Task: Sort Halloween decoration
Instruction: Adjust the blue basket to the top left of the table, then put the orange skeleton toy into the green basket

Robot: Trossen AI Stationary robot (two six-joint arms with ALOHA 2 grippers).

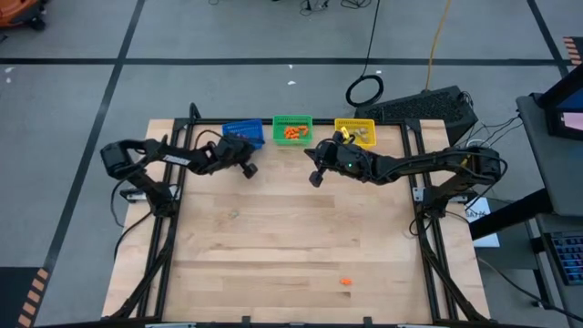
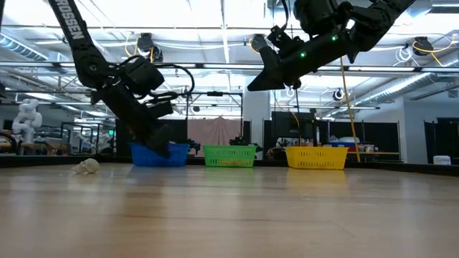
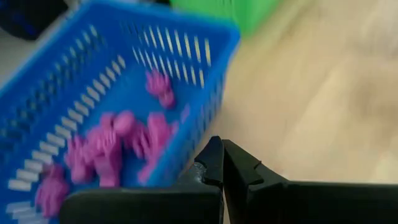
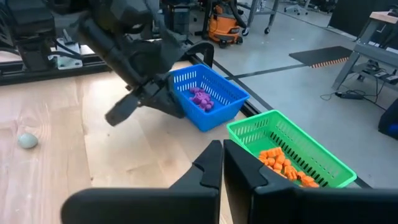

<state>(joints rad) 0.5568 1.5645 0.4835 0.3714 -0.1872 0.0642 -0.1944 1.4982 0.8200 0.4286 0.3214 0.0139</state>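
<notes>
Purple trinkets (image 3: 118, 146) lie in the blue bin (image 1: 243, 133). Orange ones (image 4: 283, 165) fill the green bin (image 1: 292, 121), and pale ones (image 1: 362, 136) sit in the yellow bin (image 1: 354, 123). One orange trinket (image 1: 346, 281) lies on the table near its near edge. A pale one (image 4: 27, 140) lies left of centre. My left gripper (image 3: 222, 155) is shut, with nothing visible between its fingers, low at the blue bin's near wall. My right gripper (image 4: 222, 155) is shut and empty, raised above the table in front of the green bin.
The three bins stand in a row along the table's far edge (image 1: 273, 119). The wooden top (image 1: 301, 237) is bare in the middle apart from the two loose trinkets. Black frame rails (image 1: 428, 246) run down both sides.
</notes>
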